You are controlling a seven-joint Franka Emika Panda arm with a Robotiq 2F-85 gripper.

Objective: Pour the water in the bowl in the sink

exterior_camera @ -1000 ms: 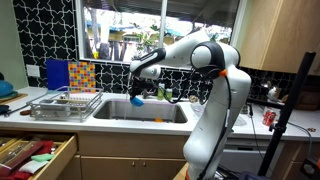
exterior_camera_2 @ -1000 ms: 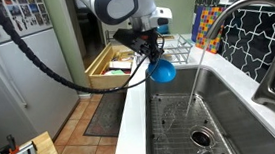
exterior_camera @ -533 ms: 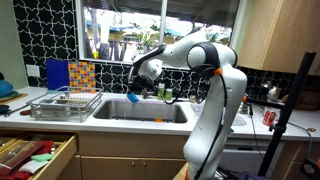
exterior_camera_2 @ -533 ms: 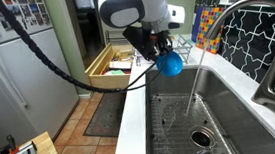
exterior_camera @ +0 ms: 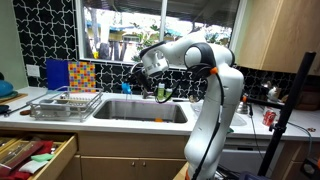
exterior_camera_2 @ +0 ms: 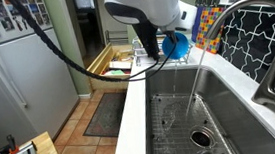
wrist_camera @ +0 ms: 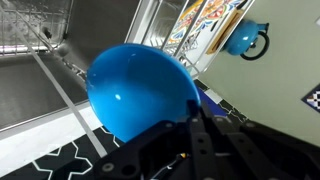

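end effector (exterior_camera_2: 167, 46) clamped on tipped bowl (exterior_camera_2: 178, 44), above one end of sink (exterior_camera_2: 230, 104)

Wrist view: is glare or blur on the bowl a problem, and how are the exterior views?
Wrist view: the bowl fills the middle, softly focused with mild highlights, no blinding glare; the pincer below it is dark, nearly silhouetted. In an exterior view the bright window backlights the arm. In an exterior view the near faucet is sharp.
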